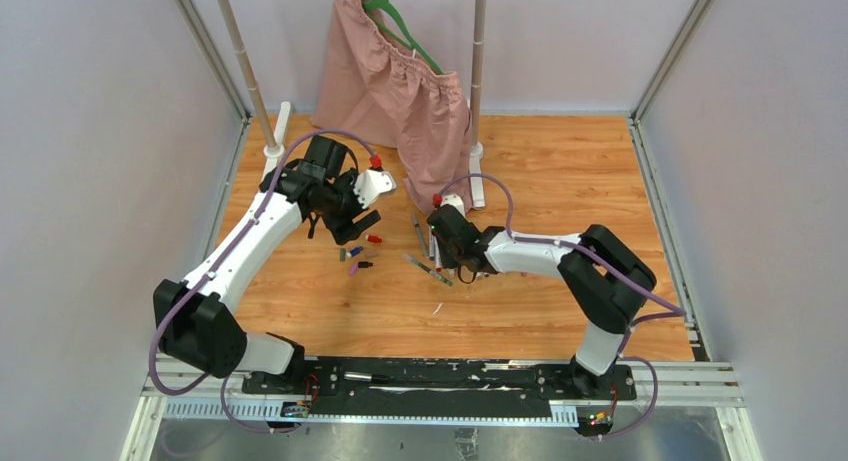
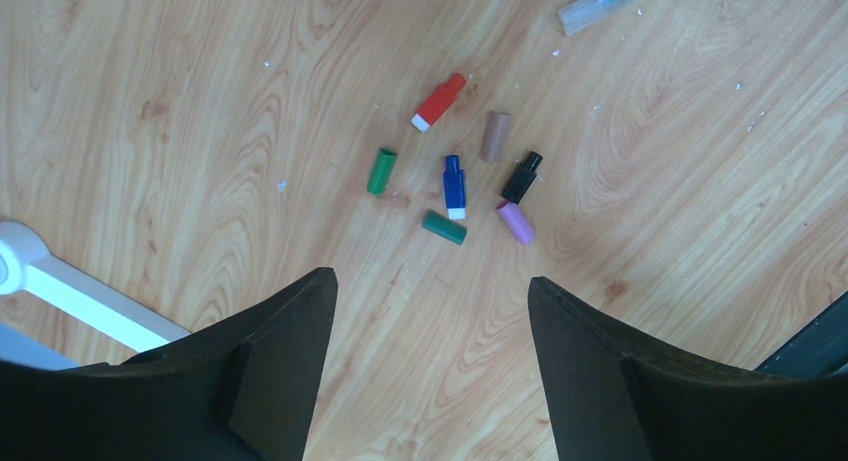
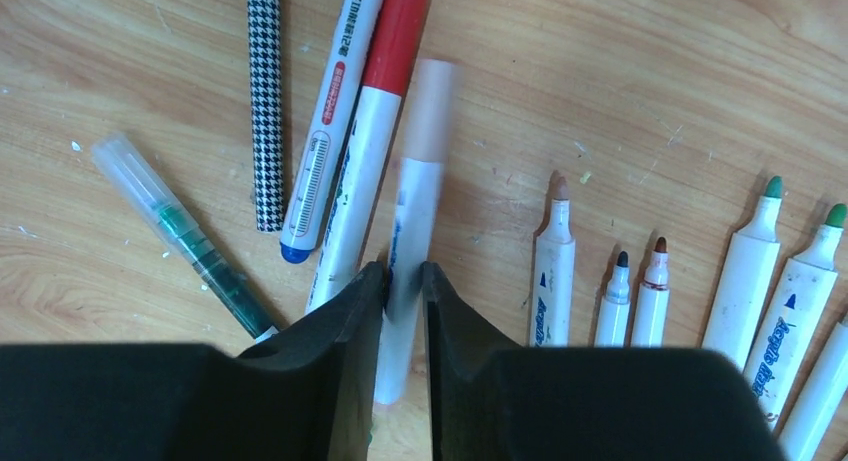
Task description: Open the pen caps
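While right tool grips pen (capped), left tool open

right gripper: black fingers closed on the barrel of a white pen
pale pink cap: on this pen's far end, blurred
just beside: red-capped marker, checked pen
other side: uncapped markers in a row

Pale grey walls are enclosing the wood-grain bench; a dusty-pink cloth garment is hanging on a green plastic hanger behind.
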Action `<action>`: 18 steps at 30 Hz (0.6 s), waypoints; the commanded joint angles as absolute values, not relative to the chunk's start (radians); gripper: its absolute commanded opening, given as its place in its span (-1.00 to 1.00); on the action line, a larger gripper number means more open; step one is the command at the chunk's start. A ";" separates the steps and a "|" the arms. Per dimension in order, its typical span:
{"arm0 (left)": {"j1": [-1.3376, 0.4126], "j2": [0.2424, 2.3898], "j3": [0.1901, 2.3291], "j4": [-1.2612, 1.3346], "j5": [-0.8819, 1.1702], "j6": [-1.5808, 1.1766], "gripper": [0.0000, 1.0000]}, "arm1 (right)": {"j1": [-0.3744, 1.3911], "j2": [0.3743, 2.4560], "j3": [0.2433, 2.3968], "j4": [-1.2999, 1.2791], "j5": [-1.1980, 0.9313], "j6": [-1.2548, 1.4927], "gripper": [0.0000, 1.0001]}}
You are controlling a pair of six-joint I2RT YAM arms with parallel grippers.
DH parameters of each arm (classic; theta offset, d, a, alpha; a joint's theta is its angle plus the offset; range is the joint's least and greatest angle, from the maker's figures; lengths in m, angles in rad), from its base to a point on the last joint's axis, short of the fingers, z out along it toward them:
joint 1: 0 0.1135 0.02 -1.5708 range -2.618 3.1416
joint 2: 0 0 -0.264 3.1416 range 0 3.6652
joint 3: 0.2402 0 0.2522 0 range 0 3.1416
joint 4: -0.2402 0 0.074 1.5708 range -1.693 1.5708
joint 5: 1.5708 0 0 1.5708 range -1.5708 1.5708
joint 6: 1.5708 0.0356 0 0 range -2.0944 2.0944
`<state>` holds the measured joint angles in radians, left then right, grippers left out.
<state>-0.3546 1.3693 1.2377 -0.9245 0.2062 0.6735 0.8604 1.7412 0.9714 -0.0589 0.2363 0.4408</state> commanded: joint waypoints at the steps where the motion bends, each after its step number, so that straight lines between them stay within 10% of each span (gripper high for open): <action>1: -0.347 1.342 1.232 -0.943 0.219 0.674 0.52 | 0.874 1.765 0.947 -0.092 0.262 0.448 -0.64; 4: -0.347 1.334 1.214 -0.949 0.280 0.697 0.53 | 0.865 1.718 0.935 -0.106 0.266 0.438 -0.95; 7: -0.352 1.296 1.158 -0.951 0.392 0.780 0.99 | 0.839 1.621 0.931 -0.129 0.231 0.412 -1.00; 18: -0.501 1.125 1.061 -0.951 0.363 1.077 1.00 | 0.787 1.417 0.965 -0.238 -0.393 0.314 -1.00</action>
